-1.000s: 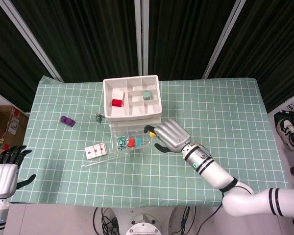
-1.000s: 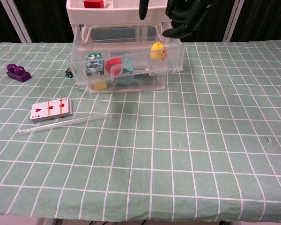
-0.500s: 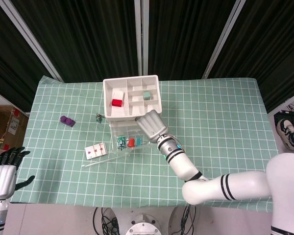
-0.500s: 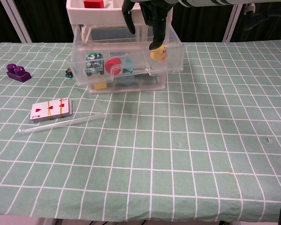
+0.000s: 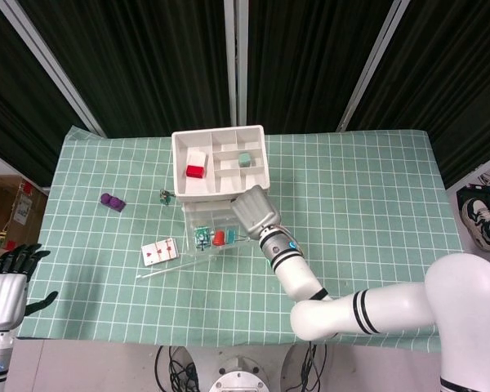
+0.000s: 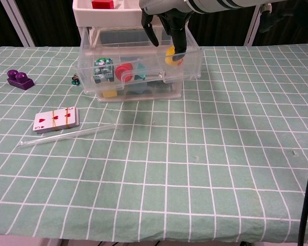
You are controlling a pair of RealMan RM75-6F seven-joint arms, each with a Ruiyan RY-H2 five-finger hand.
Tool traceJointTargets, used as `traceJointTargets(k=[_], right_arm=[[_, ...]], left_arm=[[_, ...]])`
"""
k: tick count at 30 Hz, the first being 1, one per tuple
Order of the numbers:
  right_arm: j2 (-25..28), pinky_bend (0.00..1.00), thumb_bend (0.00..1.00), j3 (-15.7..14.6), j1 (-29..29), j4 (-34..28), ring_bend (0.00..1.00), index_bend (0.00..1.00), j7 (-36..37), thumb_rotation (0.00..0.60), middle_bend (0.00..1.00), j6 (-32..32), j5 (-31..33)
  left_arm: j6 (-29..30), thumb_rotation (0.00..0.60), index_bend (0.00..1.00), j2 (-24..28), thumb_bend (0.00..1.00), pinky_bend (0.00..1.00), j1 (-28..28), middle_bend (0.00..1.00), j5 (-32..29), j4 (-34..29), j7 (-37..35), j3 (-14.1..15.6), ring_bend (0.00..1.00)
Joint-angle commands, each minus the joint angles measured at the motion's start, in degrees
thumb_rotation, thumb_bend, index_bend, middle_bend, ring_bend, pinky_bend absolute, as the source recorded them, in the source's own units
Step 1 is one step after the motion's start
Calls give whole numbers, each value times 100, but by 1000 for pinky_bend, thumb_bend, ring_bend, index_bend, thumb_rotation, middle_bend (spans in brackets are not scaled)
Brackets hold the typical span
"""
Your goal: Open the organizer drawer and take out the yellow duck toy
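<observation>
The white organizer (image 6: 82, 15) stands at the table's far middle, its clear drawer (image 6: 192, 64) pulled out toward me. The yellow duck toy (image 6: 170, 54) sits in the drawer's right end. My right hand (image 6: 167, 23) reaches down into that end, fingers apart; one finger (image 6: 180, 47) lies against the duck and covers part of it. From the head view the right hand (image 5: 255, 211) hides the duck over the drawer (image 5: 198, 222). My left hand (image 5: 6, 292) hangs off the table's front left corner, fingers spread and holding nothing.
The drawer also holds a green-white toy (image 6: 102, 69), a red piece (image 6: 124, 72) and a teal piece (image 6: 141, 69). A deck of cards (image 6: 56, 119) and a clear rod (image 6: 66, 134) lie left of centre. A purple block (image 6: 19, 79) sits at the far left.
My right hand swung left from beside the drawer to above it, then lowered its fingers into the right end onto the duck. The duck and left hand stay put.
</observation>
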Motion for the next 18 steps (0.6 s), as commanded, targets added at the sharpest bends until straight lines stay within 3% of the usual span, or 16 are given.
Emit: traceJointTargets(k=[1, 18], right_arm=[[6, 1000, 135, -32, 94, 2, 917, 387, -118, 600, 885, 27, 180], [-156, 1000, 165, -119, 258, 264, 922, 512, -216, 600, 889, -67, 451]], left_arm=[[-7, 600, 244, -2, 92, 183, -3, 178, -6, 17, -13, -4, 129], [20, 600, 244, 6, 93, 183, -8, 178, -12, 61, -58, -39, 129]])
